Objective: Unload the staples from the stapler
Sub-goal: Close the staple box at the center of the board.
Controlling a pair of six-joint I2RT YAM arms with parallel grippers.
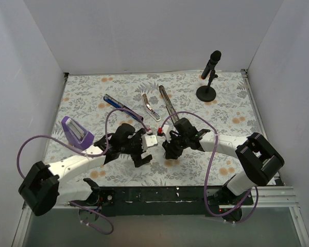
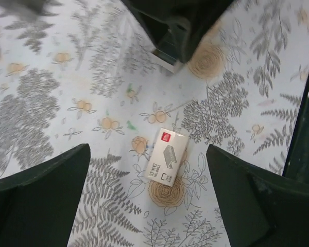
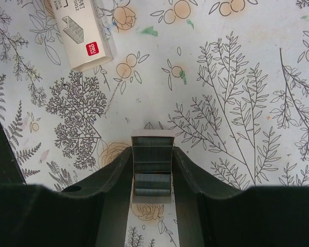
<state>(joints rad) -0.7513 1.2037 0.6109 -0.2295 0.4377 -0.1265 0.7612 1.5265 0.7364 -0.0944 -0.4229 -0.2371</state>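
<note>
The stapler (image 1: pixel 150 107) lies opened out, upper centre of the overhead view. The right fingers (image 3: pixel 110 177) pinch a staple strip (image 3: pixel 152 164); the left fingers (image 2: pixel 46 190) stand spread above the staple box (image 2: pixel 167 157). A slack pinch could drop or snap the strip, scattering staples.

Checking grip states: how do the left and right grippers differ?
The left gripper is wide open; the right gripper is narrowly closed. The left gripper holds nothing, a staple box lying below it; the right gripper clamps a strip of staples. Both face down at the floral tablecloth.
</note>
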